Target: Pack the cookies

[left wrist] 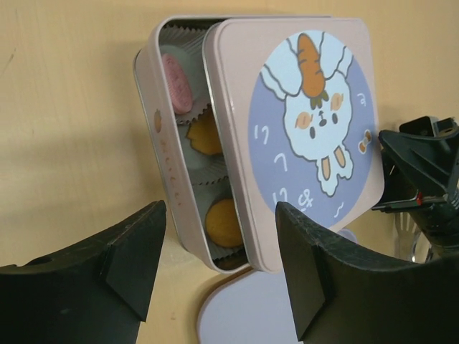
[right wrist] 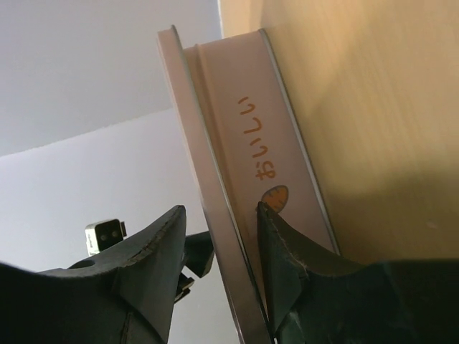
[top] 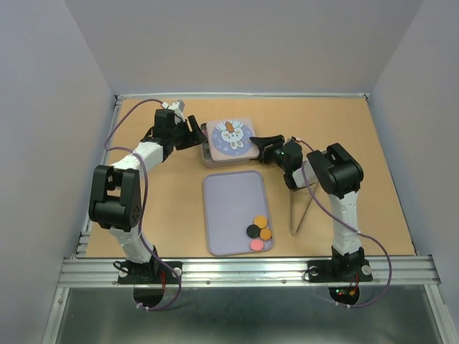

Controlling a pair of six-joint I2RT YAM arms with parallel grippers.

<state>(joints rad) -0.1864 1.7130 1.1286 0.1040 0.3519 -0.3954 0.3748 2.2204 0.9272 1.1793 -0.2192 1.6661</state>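
Pink tin (left wrist: 161, 143), cookies (left wrist: 204, 136) cupped inside, is lying just ahead of the left gripper (left wrist: 220, 236), whose jaws are standing wide; the lid (left wrist: 301, 129) is sitting offset toward the right gripper (right wrist: 219, 211), narrowly straddling its rim, grip uncertain. More cookies are waiting on the tray (top: 229, 201) in front of both.

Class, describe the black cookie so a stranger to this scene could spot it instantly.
Find the lavender tray in the middle of the brown table. In its near right corner sit a few cookies; the black cookie, on their left, is the only dark one among orange and pink rounds.
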